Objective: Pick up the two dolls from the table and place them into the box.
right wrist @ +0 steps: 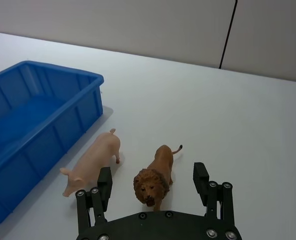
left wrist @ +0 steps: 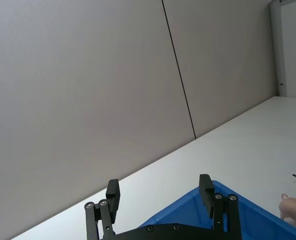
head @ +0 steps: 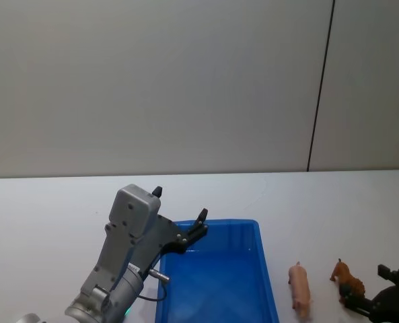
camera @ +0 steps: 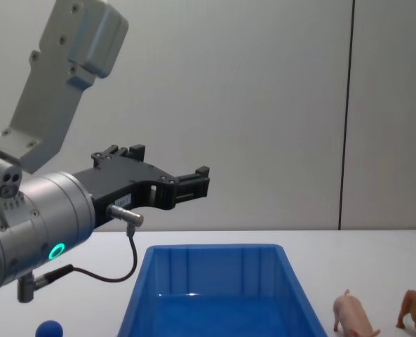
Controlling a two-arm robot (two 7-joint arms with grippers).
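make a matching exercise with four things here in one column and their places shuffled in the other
1 pig
2 lion
3 blue ball
4 left gripper

a raised over the box's left side, open
b on the table between box and lion
c on the table left of the box
d right of the pig, in front of the open right gripper

Pairs: 1-b, 2-d, 3-c, 4-a

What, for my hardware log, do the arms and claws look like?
The left arm is silver-grey with a boxy pale-grey housing, a glowing green ring and a thin black cable looping from a metal plug. The left claw and right claw are matte black, each with two flat fingers on a black bar studded with small silver screws.
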